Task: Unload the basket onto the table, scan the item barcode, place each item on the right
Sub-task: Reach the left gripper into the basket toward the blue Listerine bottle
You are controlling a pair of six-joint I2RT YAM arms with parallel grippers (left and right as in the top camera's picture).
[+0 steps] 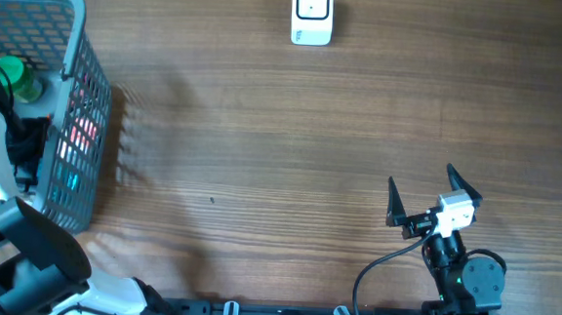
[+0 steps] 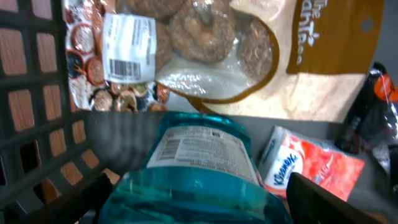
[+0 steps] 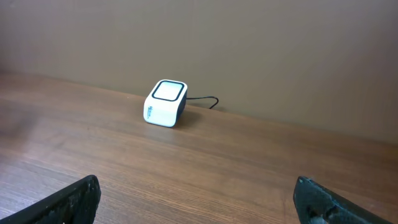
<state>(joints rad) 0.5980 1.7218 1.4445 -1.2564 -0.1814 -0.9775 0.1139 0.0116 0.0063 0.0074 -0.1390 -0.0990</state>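
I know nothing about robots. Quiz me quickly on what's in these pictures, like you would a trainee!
1. True or false: the scanner sits inside the basket.
2. What lies between the fingers of the left gripper? A tissue pack; B blue bottle; C cookie bag.
3. Fill in: the right gripper is ___ and empty.
Key: 1 false; 2 B; 3 open.

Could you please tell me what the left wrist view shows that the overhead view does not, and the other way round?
Only the left wrist view: a teal bottle between the fingers of the left gripper, a snack bag with a barcode sticker, and a tissue pack. Only the overhead view: the scanner at the far edge of the table, and the right gripper, open. Both: the basket.
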